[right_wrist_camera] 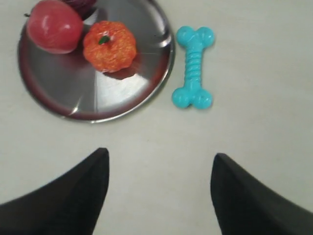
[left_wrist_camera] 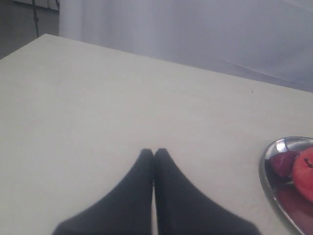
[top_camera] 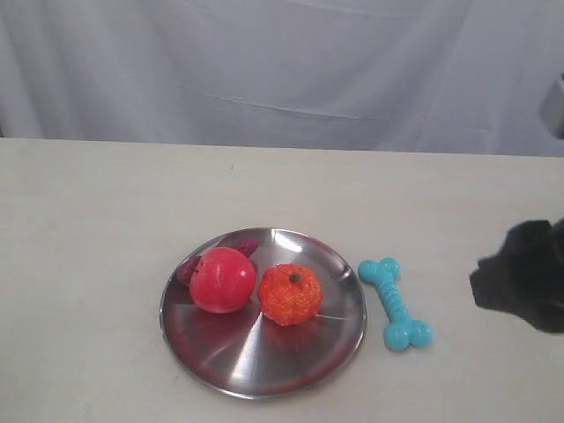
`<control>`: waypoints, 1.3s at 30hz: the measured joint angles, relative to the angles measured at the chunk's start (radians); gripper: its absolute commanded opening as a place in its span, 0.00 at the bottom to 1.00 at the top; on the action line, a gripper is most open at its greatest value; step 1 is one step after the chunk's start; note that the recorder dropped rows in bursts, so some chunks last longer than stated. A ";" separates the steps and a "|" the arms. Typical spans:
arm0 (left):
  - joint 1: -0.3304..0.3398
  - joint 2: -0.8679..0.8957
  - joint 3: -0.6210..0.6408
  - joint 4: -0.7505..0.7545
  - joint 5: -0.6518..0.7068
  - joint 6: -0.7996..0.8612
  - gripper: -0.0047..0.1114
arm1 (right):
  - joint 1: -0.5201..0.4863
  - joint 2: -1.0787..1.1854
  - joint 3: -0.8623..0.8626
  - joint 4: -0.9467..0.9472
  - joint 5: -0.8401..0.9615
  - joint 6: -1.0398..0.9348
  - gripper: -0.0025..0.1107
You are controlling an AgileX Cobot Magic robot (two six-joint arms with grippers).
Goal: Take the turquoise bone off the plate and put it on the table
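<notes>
Right wrist view, nearest first: the right fingers (right_wrist_camera: 63, 200) stand spread wide with nothing between them, above bare desk (right_wrist_camera: 274, 137). Beyond them the turquoise bone (right_wrist_camera: 193, 66) lies flat on the desk, just beside the rim of the plate (right_wrist_camera: 63, 98) and, as far as I can tell, not touching it. In the exterior view the bone sits at about 3 o'clock from the plate, its length running roughly 11 to 5 o'clock, so the job looks done. The risk I judge from here is that the bone lies very near the rim. A low sweep of the right arm could shove it against the steel or jolt the plate, and the orange (top_camera: 289, 293) and red apple (top_camera: 222, 279) on it could roll. A dark purple piece (top_camera: 242, 248) peeps out at the apple's 1 o'clock; what it is I cannot tell. Nothing stands between fingers and bone. The left fingers (left_wrist_camera: 132, 196) are pressed together, empty, off the plate's 9 o'clock side as I judge. Farthest back hangs a white curtain (top_camera: 282, 70)
</notes>
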 measured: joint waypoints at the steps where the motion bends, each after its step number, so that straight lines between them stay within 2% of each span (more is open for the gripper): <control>1: 0.000 0.000 0.000 0.000 0.000 0.000 0.04 | 0.027 -0.040 0.020 0.000 0.008 0.010 0.45; 6: 0.000 0.000 0.000 0.000 0.000 0.000 0.04 | 0.121 -0.215 0.097 0.001 0.034 0.039 0.21; 10: 0.000 0.000 0.000 0.000 0.000 0.000 0.04 | 0.144 -0.318 0.131 0.001 0.035 0.044 0.02; 24: 0.000 0.000 0.000 0.000 0.000 0.000 0.04 | 0.149 -0.428 0.139 -0.005 0.018 0.044 0.02; 28: 0.000 0.000 0.000 0.000 0.000 0.000 0.04 | 0.149 -0.432 0.143 -0.120 -0.010 0.047 0.02; 33: 0.000 0.000 0.000 0.000 0.000 0.000 0.04 | 0.130 -0.458 0.197 -0.279 -0.258 0.049 0.02; 34: 0.000 0.000 0.000 0.000 0.000 0.000 0.04 | 0.075 -0.493 0.246 -0.299 -0.417 0.049 0.02; 35: 0.000 0.000 0.000 0.000 0.000 0.000 0.04 | 0.039 -0.513 0.275 -0.301 -0.481 0.049 0.02; 36: 0.000 0.000 0.000 0.000 0.000 0.000 0.04 | -0.038 -0.547 0.334 -0.301 -0.638 0.049 0.02; 39: 0.000 0.000 0.000 0.000 0.000 0.000 0.04 | -0.221 -0.624 0.467 -0.244 -0.866 0.051 0.02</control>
